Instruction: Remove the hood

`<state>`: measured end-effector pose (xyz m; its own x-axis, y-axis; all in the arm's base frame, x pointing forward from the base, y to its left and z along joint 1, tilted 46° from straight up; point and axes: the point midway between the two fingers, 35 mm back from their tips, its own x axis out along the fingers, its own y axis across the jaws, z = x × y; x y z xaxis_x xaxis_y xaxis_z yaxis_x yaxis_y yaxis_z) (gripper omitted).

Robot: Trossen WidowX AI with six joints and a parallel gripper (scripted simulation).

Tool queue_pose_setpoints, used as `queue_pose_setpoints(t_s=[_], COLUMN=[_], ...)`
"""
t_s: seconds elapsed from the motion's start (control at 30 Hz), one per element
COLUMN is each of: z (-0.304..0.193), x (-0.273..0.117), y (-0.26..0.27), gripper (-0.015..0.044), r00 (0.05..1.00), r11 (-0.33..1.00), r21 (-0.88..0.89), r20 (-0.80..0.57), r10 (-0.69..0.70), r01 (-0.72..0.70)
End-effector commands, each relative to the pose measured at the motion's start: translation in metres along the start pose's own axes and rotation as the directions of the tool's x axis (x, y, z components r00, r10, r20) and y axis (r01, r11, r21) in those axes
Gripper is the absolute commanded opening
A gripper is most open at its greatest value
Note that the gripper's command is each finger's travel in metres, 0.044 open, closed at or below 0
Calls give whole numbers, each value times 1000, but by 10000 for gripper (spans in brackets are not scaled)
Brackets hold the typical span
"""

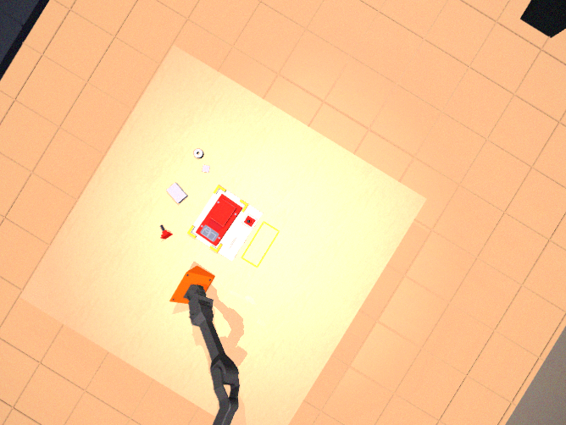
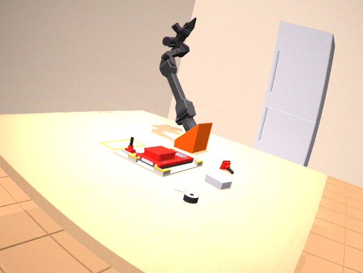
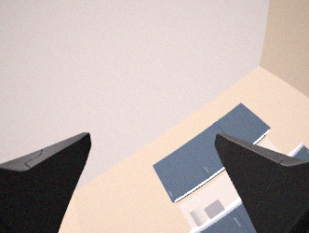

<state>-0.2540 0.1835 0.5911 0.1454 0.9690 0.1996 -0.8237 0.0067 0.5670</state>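
While the arm (image 2: 176, 85) stands tall above the tabletop (image 2: 88, 181), the gripper (image 2: 191, 23) points up toward the wall, high over everything. Its two dark fingers are spread almost as wide as they can go. Nothing sits between them, and they touch nothing.

The toy car (image 1: 219, 219) is red and lies flat on a white board (image 1: 235, 244) with yellow corners, near the middle of the tabletop. The hood (image 2: 160, 152) looks like a raised red block on top of the car, and it is still on. A small grey window patch (image 1: 210, 234) shows at the car's end nearest the arm.

The marked area (image 1: 259, 244) is a yellow outline just beside the board. A small red block with a black peg (image 2: 130, 146) stands on the board, next to that outline.

An orange wedge (image 2: 194, 137) sits at the foot of the arm. On the car's other side lie a red and black piece (image 2: 226, 166), a white block (image 2: 218, 180) and a black ring (image 2: 191, 197), all apart from the car.
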Motion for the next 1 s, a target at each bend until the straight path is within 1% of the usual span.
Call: queue_pose_setpoints(t_s=[0.0,0.17,0.3,0.43,0.6,0.97], z=[0,0,-13,-20,-39,-63], x=[0,7,26,45,73,135], y=[0,7,8,6,2,-20], gripper=[440,440,440,440,440,440], r00=[1000,997,995,990,985,971], r11=[1000,999,994,990,973,938], r21=[-1,-40,-109,-140,-222,-323], r20=[3,61,96,144,171,234], r10=[2,36,14,6,-17,-51], r01=[-2,-33,-4,14,55,127])
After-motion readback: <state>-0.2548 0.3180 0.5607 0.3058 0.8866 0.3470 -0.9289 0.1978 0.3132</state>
